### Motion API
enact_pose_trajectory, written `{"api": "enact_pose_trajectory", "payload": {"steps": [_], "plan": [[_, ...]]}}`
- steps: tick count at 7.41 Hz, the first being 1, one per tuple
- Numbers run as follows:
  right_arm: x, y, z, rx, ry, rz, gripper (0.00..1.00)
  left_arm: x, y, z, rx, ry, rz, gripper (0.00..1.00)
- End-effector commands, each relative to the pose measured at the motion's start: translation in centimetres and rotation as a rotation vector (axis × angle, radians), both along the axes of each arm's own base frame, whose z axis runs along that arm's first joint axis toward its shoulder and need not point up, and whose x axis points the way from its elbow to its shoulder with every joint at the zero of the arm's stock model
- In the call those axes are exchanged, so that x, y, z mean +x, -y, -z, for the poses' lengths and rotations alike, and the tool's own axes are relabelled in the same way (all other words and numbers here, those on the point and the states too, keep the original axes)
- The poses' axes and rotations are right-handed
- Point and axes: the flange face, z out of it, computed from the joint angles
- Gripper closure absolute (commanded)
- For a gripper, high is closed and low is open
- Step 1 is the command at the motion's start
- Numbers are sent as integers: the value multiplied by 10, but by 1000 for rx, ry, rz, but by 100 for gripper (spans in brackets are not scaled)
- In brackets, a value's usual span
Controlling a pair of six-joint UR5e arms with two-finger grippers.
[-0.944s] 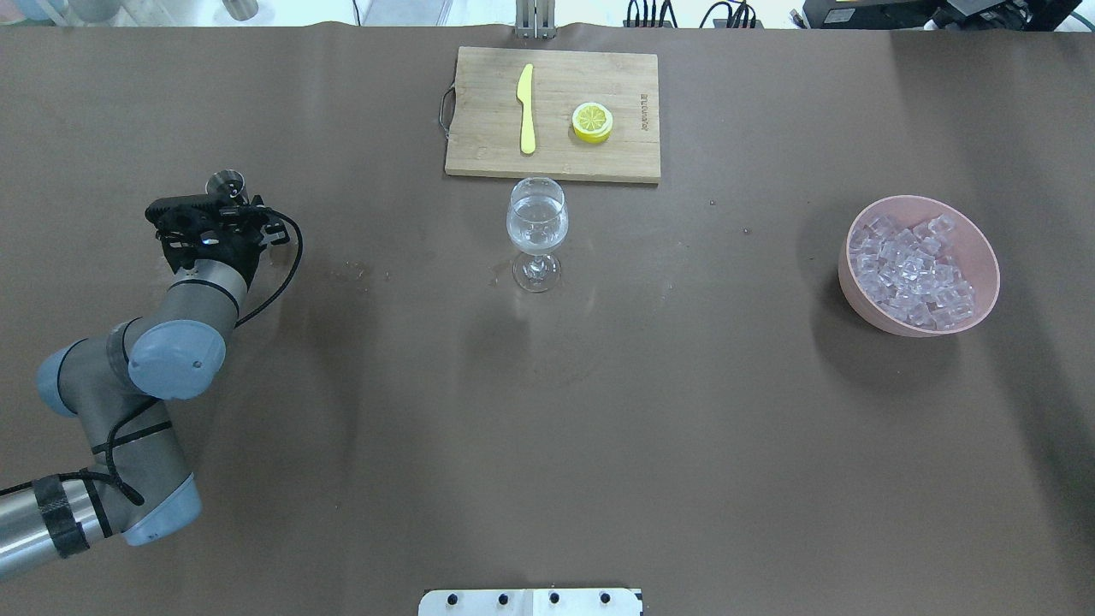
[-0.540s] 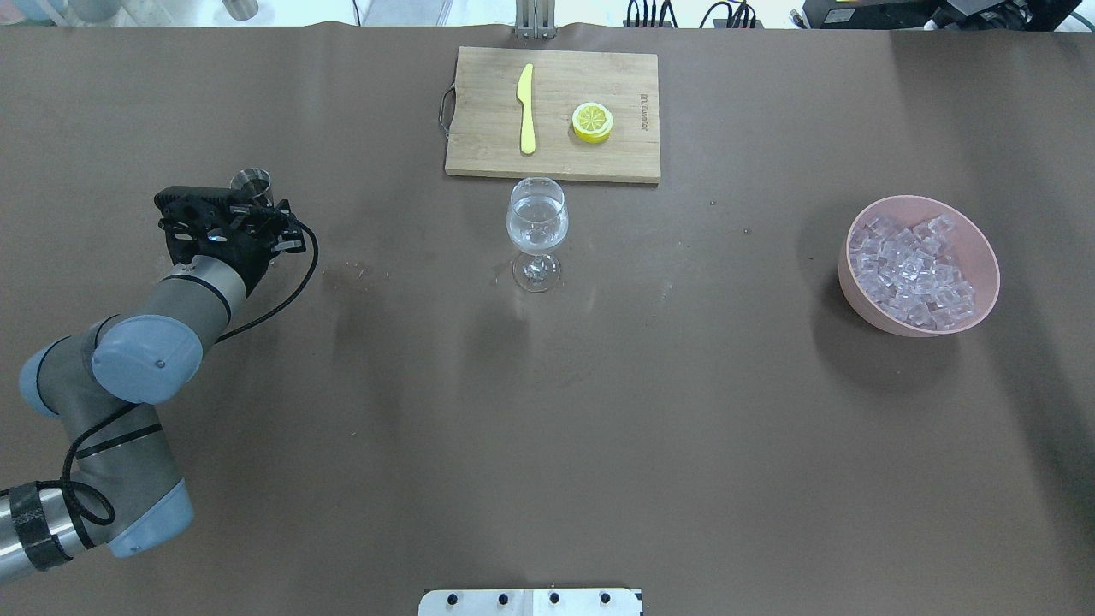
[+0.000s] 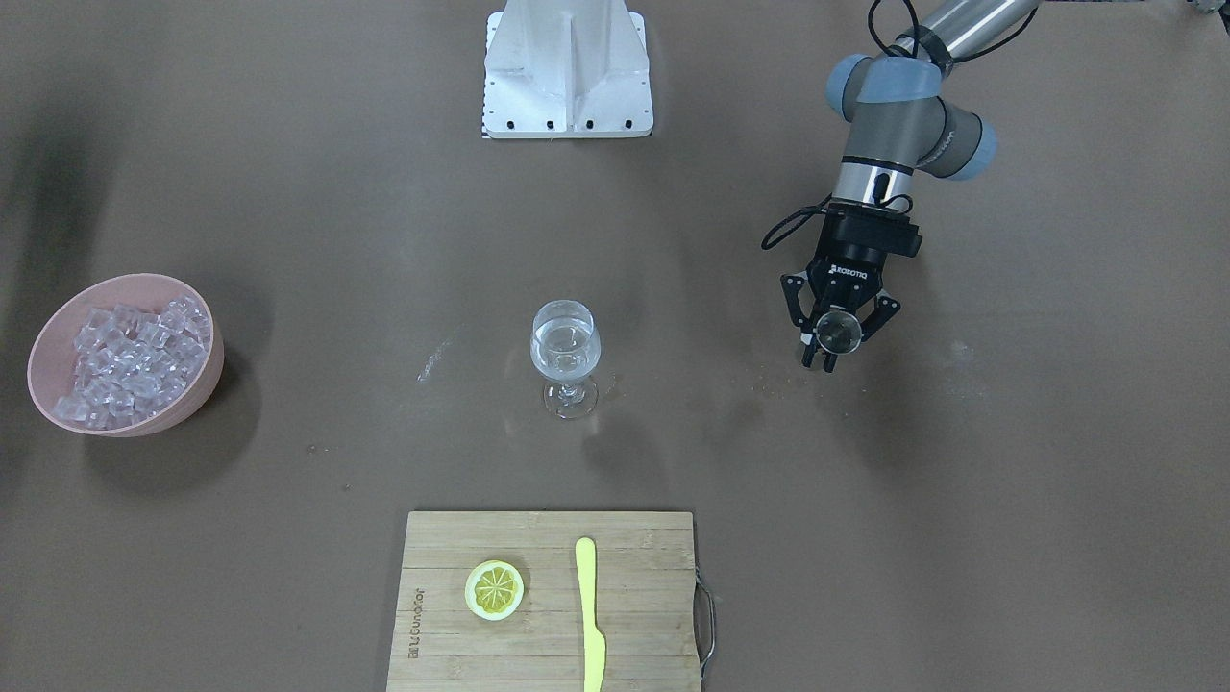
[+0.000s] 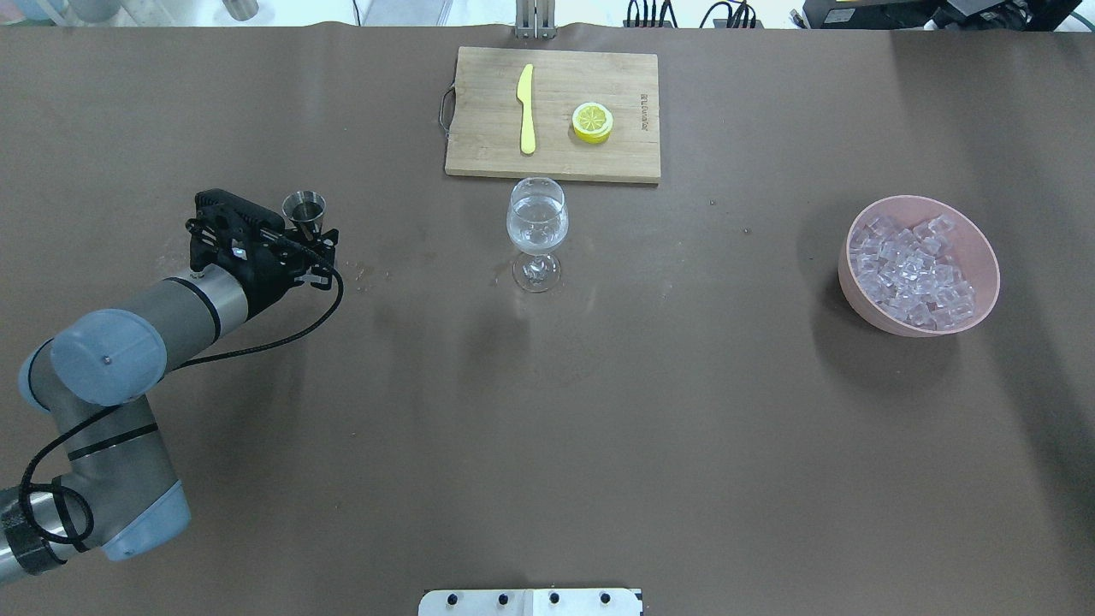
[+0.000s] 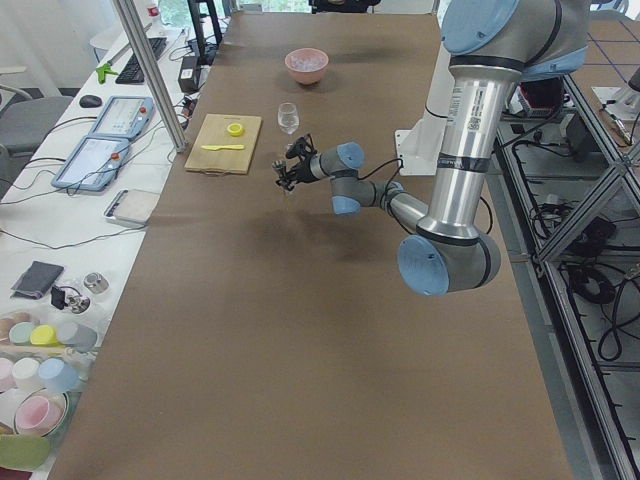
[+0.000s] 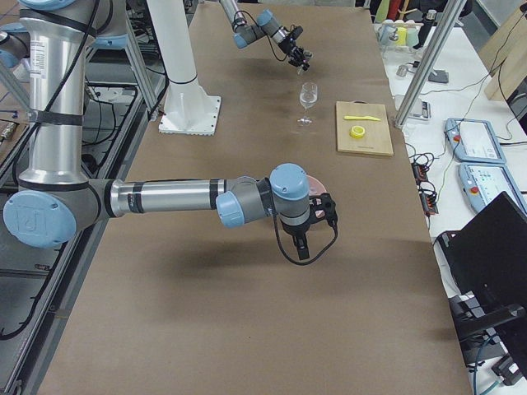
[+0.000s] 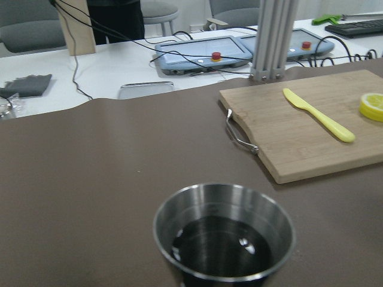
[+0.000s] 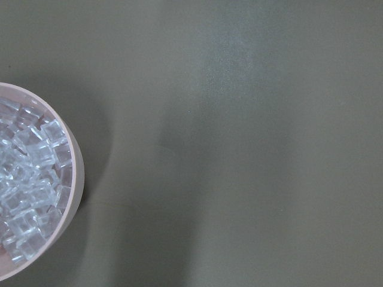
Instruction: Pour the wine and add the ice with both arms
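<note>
While the left gripper point(image 3: 834, 351), clamped on a small steel measuring cup point(image 7: 197, 206) of clear wine point(image 7: 221, 246), hangs well apart from the stemmed clear wine glass point(image 4: 536, 224), pouring seems in hand, needing a level carry and tilt over its rim; the right gripper point(image 6: 301, 249) is apart from the glass too.

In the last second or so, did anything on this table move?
The left arm carried the small metal cup sideways toward the wine glass, gripping it all the while. The wine glass, the cutting board and the pink bowl of ice stayed where they were.
</note>
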Motion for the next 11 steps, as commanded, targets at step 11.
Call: {"api": "enact_pose_trajectory", "payload": {"steps": [11], "plan": [[3, -1, -4, -8, 1, -7, 0, 41, 2, 126, 144, 77, -397, 100]]}}
